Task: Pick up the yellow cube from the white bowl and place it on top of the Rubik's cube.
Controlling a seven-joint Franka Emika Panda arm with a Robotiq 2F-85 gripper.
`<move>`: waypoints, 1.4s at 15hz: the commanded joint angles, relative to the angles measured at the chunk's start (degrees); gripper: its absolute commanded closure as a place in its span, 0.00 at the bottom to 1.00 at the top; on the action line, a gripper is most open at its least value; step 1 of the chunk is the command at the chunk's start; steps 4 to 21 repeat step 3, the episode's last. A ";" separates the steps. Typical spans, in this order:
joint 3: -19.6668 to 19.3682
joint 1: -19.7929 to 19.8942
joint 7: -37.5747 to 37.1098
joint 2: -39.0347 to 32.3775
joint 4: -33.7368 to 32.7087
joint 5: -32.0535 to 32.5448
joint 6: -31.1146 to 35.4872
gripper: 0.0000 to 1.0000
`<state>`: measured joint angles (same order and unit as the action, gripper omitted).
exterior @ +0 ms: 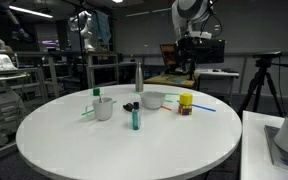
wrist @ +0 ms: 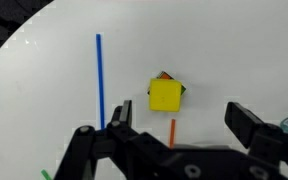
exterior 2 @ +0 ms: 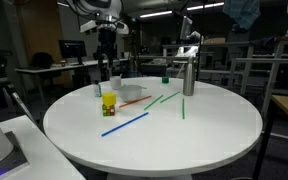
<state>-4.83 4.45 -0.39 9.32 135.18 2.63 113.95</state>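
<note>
Gripper (wrist: pixel 179 110) is wide open: we see the two fingers (wrist: pixel 120 112) far apart at the bottom of the wrist view, with nothing clamped and nothing touching the pads. That view looks straight down past them at the white table (wrist: pixel 44 90). In both exterior views it hangs clear above the tabletop, over the stack and not in contact with it ( (exterior: pixel 188 62), (exterior 2: pixel 108 68)). The yellow cube (wrist: pixel 165 95) sits on top of the Rubik's cube (wrist: pixel 165 76), not in the white bowl (exterior: pixel 152 100). From the wrist we get a plain bright yellow top face, roughly square and turned slightly against the cube under it, so only a dark edge with bits of red and green shows along its top and right sides. In the wrist view the stack lies between the finger lines but further up the frame, not down between the tips. In the exterior views it reads as a yellow block (exterior: pixel 186 99) on a darker multicoloured one (exterior: pixel 186 110), upright with no visible tilt. The bowl is just beside the stack, and from this angle we can't see inside it. A blue stick (wrist: pixel 100 80) lies flat on the table near the stack, apart from it, and an orange stick (wrist: pixel 172 131) runs from just under the stack toward the gripper. Further across the table are a white cup (exterior: pixel 104 108), a small teal bottle (exterior: pixel 135 117) and a metal bottle (exterior: pixel 138 76), all well apart from the stack.
</note>
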 commanded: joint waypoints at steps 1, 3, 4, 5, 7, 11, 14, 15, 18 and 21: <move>0.16 0.10 0.03 1.84 0.18 0.04 -0.42 0.00; 0.15 0.14 0.04 2.00 0.43 0.02 -0.42 0.00; 0.15 0.14 0.04 2.00 0.43 0.02 -0.42 0.00; 0.15 0.14 0.04 2.00 0.43 0.02 -0.42 0.00; 0.15 0.14 0.04 2.00 0.43 0.02 -0.42 0.00; 0.15 0.14 0.04 2.00 0.43 0.02 -0.42 0.00; 0.15 0.14 0.04 2.00 0.43 0.02 -0.42 0.00; 0.15 0.14 0.04 2.00 0.43 0.02 -0.42 0.00; 0.15 0.14 0.04 2.00 0.43 0.02 -0.42 0.00; 0.15 0.14 0.04 2.00 0.43 0.02 -0.42 0.00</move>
